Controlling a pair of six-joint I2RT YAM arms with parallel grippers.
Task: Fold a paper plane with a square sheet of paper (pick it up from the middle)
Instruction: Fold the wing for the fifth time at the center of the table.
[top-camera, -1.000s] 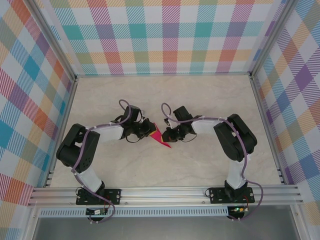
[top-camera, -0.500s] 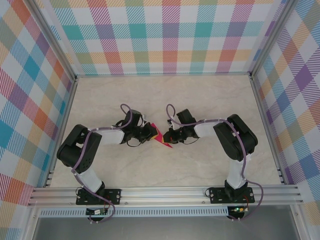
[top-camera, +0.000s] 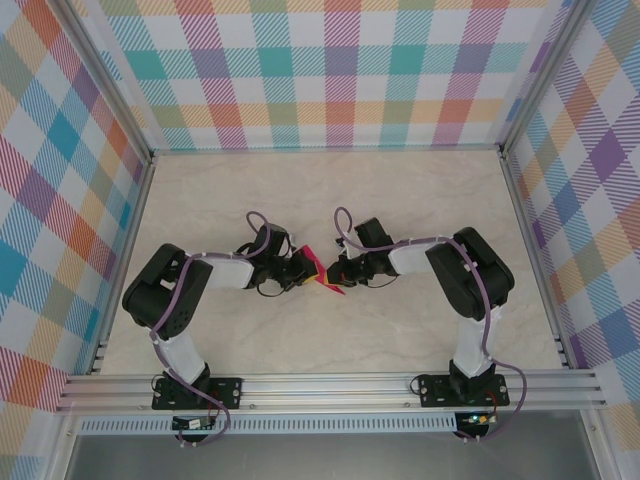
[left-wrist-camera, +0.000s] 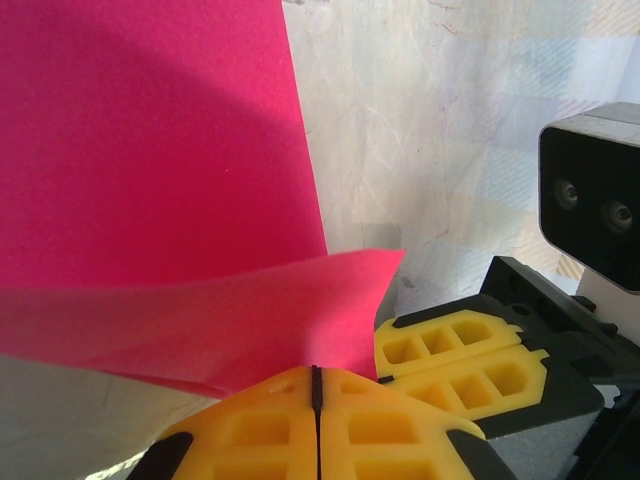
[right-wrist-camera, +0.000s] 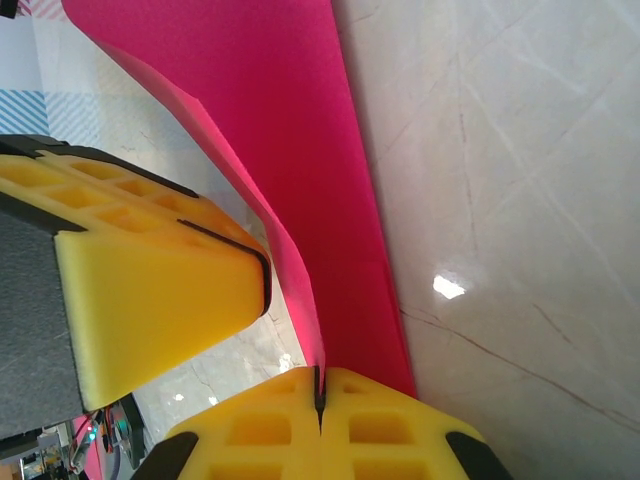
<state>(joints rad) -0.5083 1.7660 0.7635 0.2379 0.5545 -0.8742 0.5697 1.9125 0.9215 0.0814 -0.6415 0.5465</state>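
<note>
Top view: at mid-table (top-camera: 420, 200) the left gripper (top-camera: 300, 268) and right gripper (top-camera: 338, 272) meet tip to tip, with the pink paper (top-camera: 324, 276) between them.

Left wrist: yellow fingers (left-wrist-camera: 260, 430) pressed together, tips against a lifted paper flap. The rest lies flat.

Right wrist: fingers (right-wrist-camera: 390, 430) clamped on the paper's raised edge.

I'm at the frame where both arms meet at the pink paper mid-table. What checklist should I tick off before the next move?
1. Left gripper shut, tips against the paper: ok.
2. Right gripper shut on the paper: ok.
3. Paper untorn where visible: ok.
4. Paper lying flat: not ok, one layer curves up.
5. Clearance between the two grippers: cannot tell; they sit very close.
</note>
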